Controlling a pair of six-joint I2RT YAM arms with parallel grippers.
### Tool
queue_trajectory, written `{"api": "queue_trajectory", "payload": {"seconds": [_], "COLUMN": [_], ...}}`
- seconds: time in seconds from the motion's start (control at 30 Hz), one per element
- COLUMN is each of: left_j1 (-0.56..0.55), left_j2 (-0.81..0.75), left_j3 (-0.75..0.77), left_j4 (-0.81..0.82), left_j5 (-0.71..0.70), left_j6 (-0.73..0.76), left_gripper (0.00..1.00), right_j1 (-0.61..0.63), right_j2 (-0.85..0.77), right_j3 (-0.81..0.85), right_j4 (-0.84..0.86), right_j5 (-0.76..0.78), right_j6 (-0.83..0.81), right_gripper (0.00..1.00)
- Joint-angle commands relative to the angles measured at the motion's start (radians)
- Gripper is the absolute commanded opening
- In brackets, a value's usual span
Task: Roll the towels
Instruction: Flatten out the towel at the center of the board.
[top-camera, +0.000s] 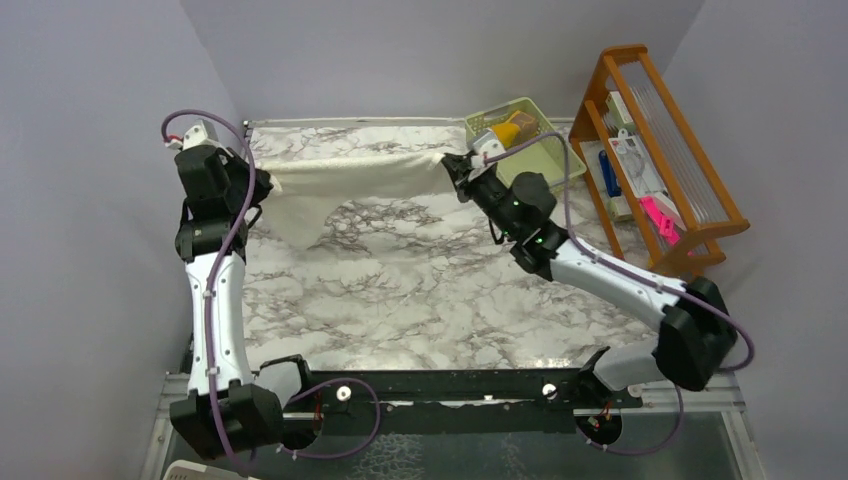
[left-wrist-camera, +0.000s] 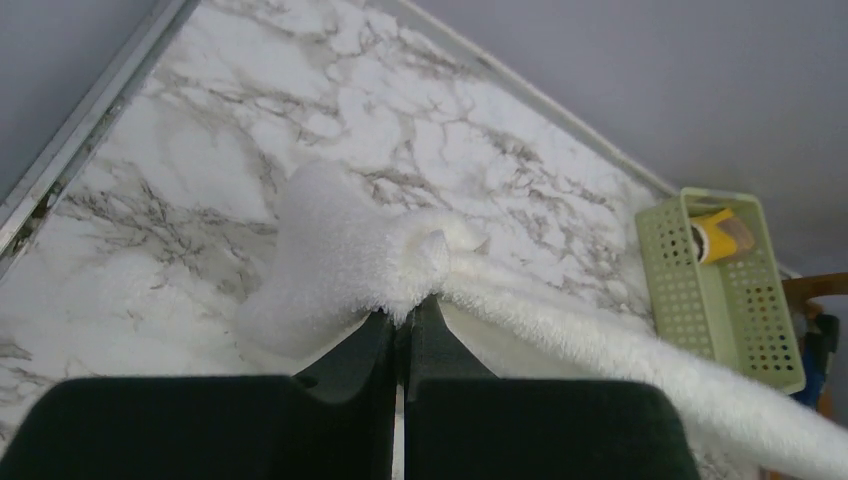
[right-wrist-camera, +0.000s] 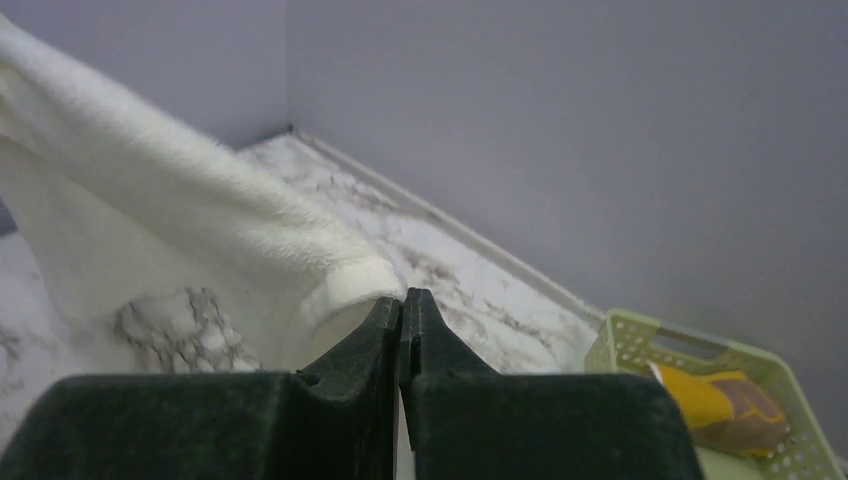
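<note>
A cream-white towel (top-camera: 340, 185) hangs stretched between my two grippers over the far part of the marble table (top-camera: 420, 300), its top edge taut and its lower part drooping to a point. My left gripper (top-camera: 262, 185) is shut on the towel's left corner (left-wrist-camera: 340, 250), with the jaws pinched together (left-wrist-camera: 408, 305). The right gripper (top-camera: 452, 165) is shut on the towel's right corner (right-wrist-camera: 150, 230), its hem at the fingertips (right-wrist-camera: 402, 295). A mustard-yellow towel (top-camera: 520, 128) (right-wrist-camera: 700, 395) with a tan-brown part lies rolled in the basket.
The pale green plastic basket (top-camera: 520, 145) (left-wrist-camera: 720, 300) stands at the back right corner of the table, just behind the right gripper. A wooden rack (top-camera: 660, 160) with small items stands to the right. Grey walls close in the table at the back and both sides.
</note>
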Motion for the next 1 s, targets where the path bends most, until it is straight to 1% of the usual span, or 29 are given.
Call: {"api": "queue_trajectory", "payload": {"seconds": [0.0,0.1,0.2,0.3,0.37,0.5,0.57,0.63,0.7,0.77,0.83,0.87,0.9,0.93,0.97], "left_j1": [0.010,0.010,0.010,0.010,0.010,0.011,0.010,0.010,0.009,0.008,-0.017,-0.049,-0.087,-0.124,-0.155], "left_j2": [-0.057,-0.054,-0.092,-0.172,-0.224,-0.315,-0.320,-0.300,-0.257,-0.180,-0.035,0.069,0.175,0.276,0.371], "left_j3": [0.066,0.130,0.181,0.190,0.207,0.208,0.209,0.168,0.068,-0.060,-0.132,-0.122,-0.083,-0.018,0.082], "left_j4": [0.022,-0.010,-0.040,-0.065,-0.115,-0.175,-0.192,-0.176,-0.097,0.044,0.180,0.216,0.230,0.226,0.208], "left_j5": [-0.057,-0.027,0.001,0.024,0.033,0.073,0.088,0.091,0.106,0.153,0.192,0.187,0.179,0.171,0.153], "left_j6": [-0.030,-0.010,-0.002,-0.008,-0.022,-0.066,-0.081,-0.096,-0.105,-0.137,-0.172,-0.176,-0.164,-0.135,-0.123], "left_gripper": [0.00,0.00,0.00,0.00,0.00,0.00,0.00,0.00,0.00,0.00,0.00,0.04,0.08,0.16,0.24], "right_j1": [0.003,0.000,0.000,0.000,-0.001,0.000,-0.001,0.000,0.000,-0.005,-0.042,-0.099,-0.172,-0.271,-0.369], "right_j2": [-0.129,-0.174,-0.235,-0.315,-0.371,-0.492,-0.514,-0.520,-0.525,-0.520,-0.499,-0.481,-0.459,-0.429,-0.392], "right_j3": [0.021,0.082,0.094,0.075,0.066,0.012,-0.010,-0.041,-0.106,-0.179,-0.230,-0.245,-0.251,-0.254,-0.252], "right_j4": [-0.120,-0.189,-0.235,-0.272,-0.309,-0.329,-0.353,-0.377,-0.358,-0.339,-0.324,-0.326,-0.333,-0.345,-0.367], "right_j5": [-0.041,-0.056,-0.100,-0.170,-0.238,-0.343,-0.348,-0.297,-0.188,-0.041,0.104,0.138,0.130,0.095,0.055], "right_j6": [0.109,0.121,0.147,0.177,0.208,0.341,0.398,0.457,0.527,0.588,0.638,0.674,0.727,0.787,0.847], "right_gripper": [0.01,0.01,0.01,0.01,0.01,0.01,0.01,0.01,0.01,0.01,0.01,0.01,0.01,0.01,0.03]}}
